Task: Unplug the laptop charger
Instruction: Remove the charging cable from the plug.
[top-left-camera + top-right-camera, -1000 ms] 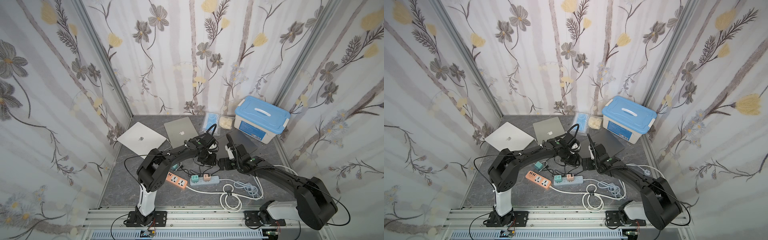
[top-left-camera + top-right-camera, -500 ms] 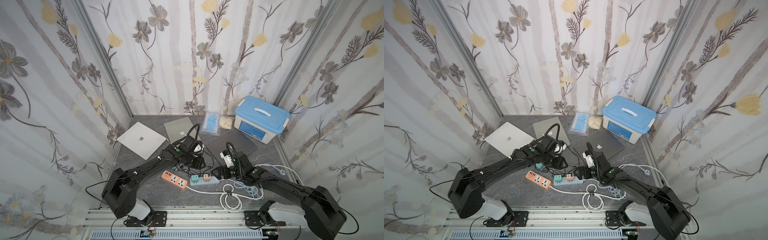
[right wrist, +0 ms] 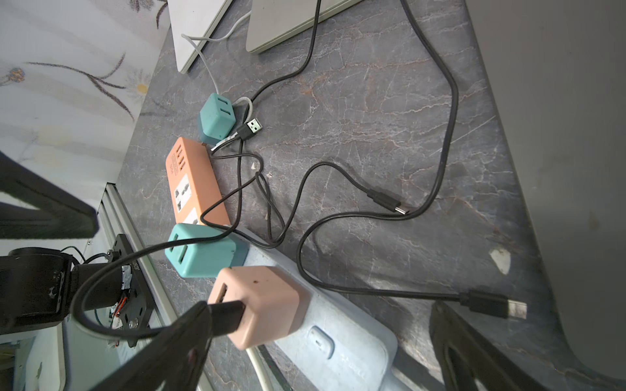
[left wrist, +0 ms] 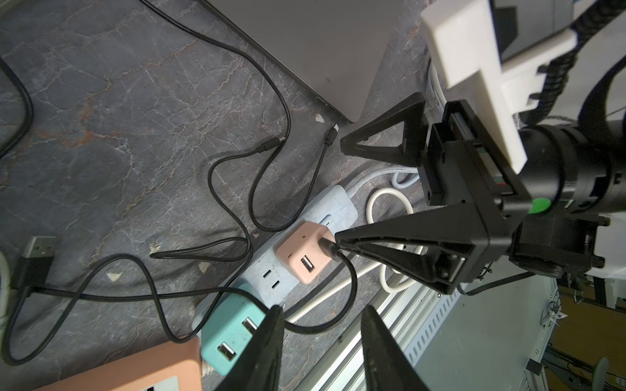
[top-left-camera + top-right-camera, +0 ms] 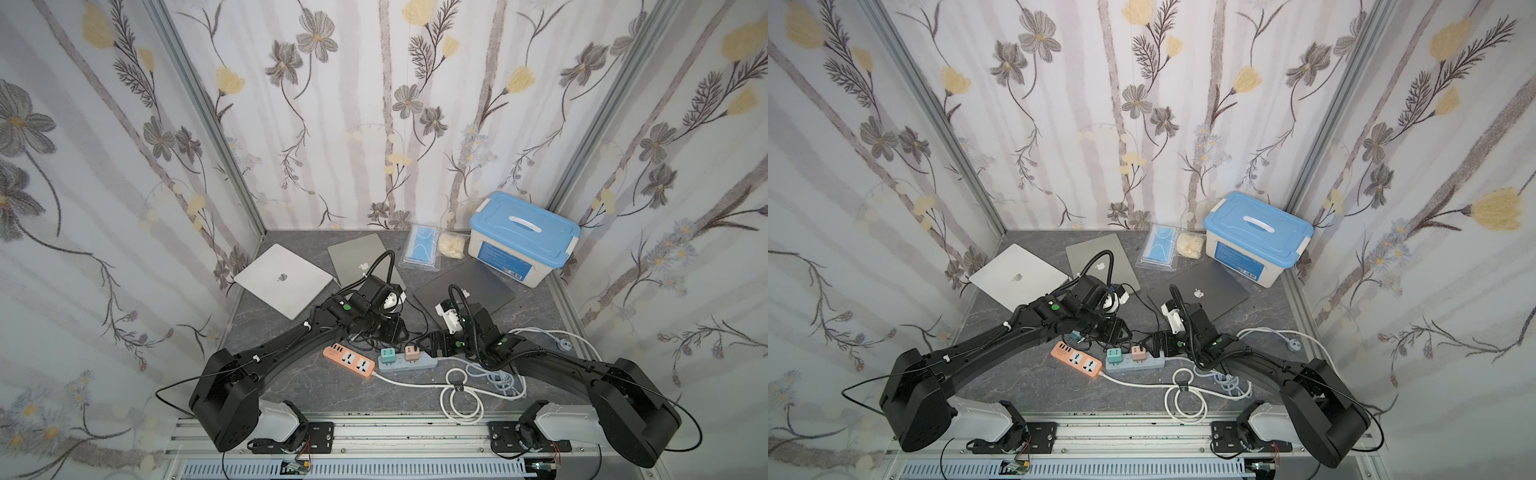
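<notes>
Three closed laptops [image 5: 283,277] lie at the back | pale blue power strip [image 3: 338,342] runs parallel to the front rail [image 5: 395,428] | pink charger [image 3: 267,298] sits plugged into it, just ahead of right gripper [image 3: 318,306], jaws wide, nearer arm | left gripper [image 4: 321,309] narrower, empty, near teal cube [image 4: 230,328] | black plug [image 3: 227,315] juts sideways, touching right fingertip.

We find the charger [image 5: 412,352] on the power strip [image 5: 401,368], a second strip [image 5: 351,361] just left of it, a laptop [image 5: 478,286] behind.
</notes>
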You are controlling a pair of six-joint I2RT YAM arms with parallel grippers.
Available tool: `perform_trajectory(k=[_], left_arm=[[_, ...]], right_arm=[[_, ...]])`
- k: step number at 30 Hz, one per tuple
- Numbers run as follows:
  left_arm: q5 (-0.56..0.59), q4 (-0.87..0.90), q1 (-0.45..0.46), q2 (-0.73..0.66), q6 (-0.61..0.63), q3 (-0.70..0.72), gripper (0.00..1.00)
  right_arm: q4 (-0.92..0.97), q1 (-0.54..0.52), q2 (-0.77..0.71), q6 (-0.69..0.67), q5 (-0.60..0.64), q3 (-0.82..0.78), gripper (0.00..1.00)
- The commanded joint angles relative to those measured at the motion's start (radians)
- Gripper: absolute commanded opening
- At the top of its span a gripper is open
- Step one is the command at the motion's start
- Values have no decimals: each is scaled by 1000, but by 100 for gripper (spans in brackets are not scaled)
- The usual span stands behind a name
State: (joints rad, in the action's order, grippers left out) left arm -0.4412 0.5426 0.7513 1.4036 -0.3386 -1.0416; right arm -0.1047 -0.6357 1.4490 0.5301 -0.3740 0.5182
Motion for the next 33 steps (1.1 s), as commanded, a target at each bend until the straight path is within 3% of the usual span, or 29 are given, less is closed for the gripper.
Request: perform_trajectory(k=[1, 13, 33], left_arm=[[-21, -13, 2, 18, 29, -3, 41], [-42, -44, 16, 30, 29, 2, 41], [-31, -23, 45, 75, 41, -16, 42]], right_arm=[[34, -4, 12, -3, 33, 3, 100], [61, -6, -44, 26, 62, -38, 100], [-65, -6, -20, 41, -45, -62, 100]])
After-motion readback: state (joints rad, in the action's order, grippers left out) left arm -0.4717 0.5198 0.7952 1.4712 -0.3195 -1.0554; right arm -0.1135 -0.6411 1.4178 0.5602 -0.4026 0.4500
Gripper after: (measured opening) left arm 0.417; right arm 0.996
